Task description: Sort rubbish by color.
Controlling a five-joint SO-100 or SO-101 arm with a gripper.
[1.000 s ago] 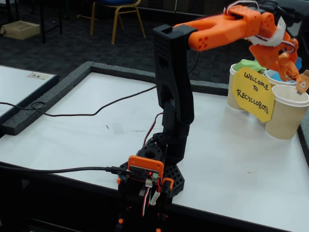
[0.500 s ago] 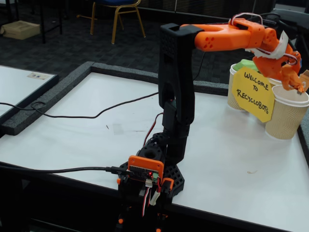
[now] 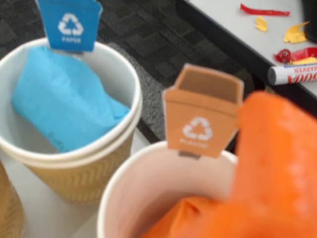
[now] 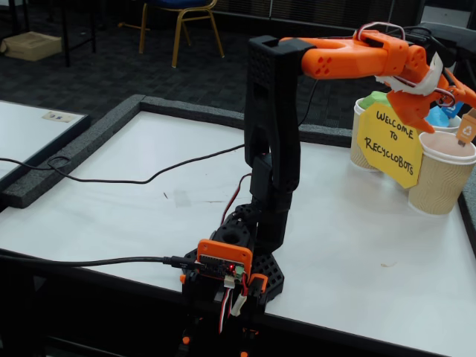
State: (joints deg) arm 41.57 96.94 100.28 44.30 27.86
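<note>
My gripper hangs over the paper cups at the right in the fixed view, jaws spread. In the wrist view one blurred orange finger fills the right side. Below it the orange lump lies inside the cup with the orange tag, touching the finger's lower edge. The blue lump lies in the cup with the blue tag; it also shows in the fixed view. The green lump sits in the far cup.
The ribbed tan cups stand close together at the table's right edge behind the yellow sign. A black cable crosses the white table. A second table with a marker and scraps lies beyond.
</note>
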